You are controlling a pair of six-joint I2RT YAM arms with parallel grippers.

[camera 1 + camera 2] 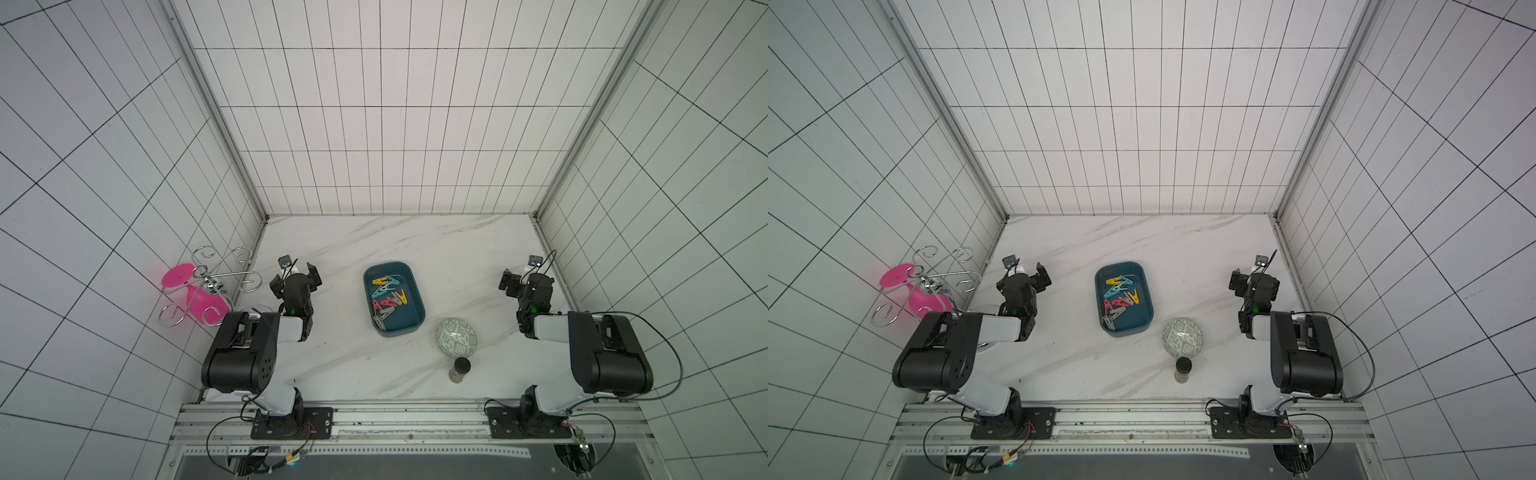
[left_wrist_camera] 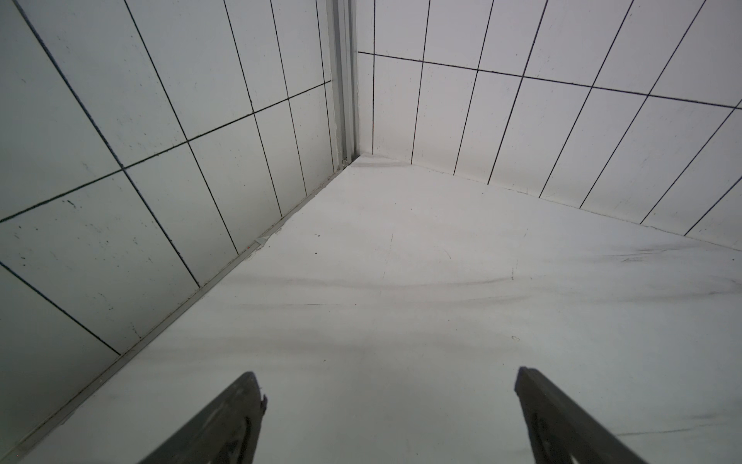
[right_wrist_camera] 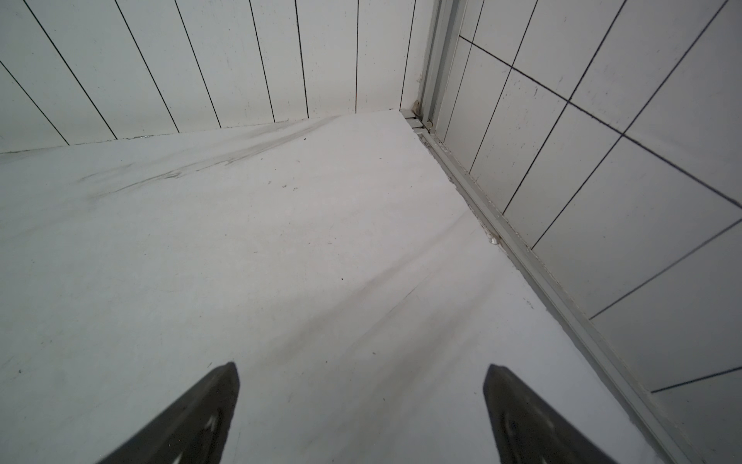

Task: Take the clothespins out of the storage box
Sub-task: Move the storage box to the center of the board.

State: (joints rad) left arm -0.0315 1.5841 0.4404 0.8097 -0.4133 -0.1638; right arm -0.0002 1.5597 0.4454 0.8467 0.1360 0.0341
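Colourful plastic A-shaped clothespins (image 1: 387, 297) jumbled in a dark teal, round-cornered storage box (image 1: 401, 330); left gripper (image 2: 385, 373) and right gripper (image 3: 359, 367) both spread wide, empty.

The marble table (image 1: 332, 353) bears storage box (image 1: 401, 331), bowl (image 1: 456, 337), jar (image 1: 459, 370).

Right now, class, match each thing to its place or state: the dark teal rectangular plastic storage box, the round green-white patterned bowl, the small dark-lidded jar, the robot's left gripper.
1 storage box
2 patterned bowl
3 jar
4 left gripper

a open, over bare table
b nearest the base rail
c holds the clothespins
d between box and jar

Pairs: 1-c, 2-d, 3-b, 4-a
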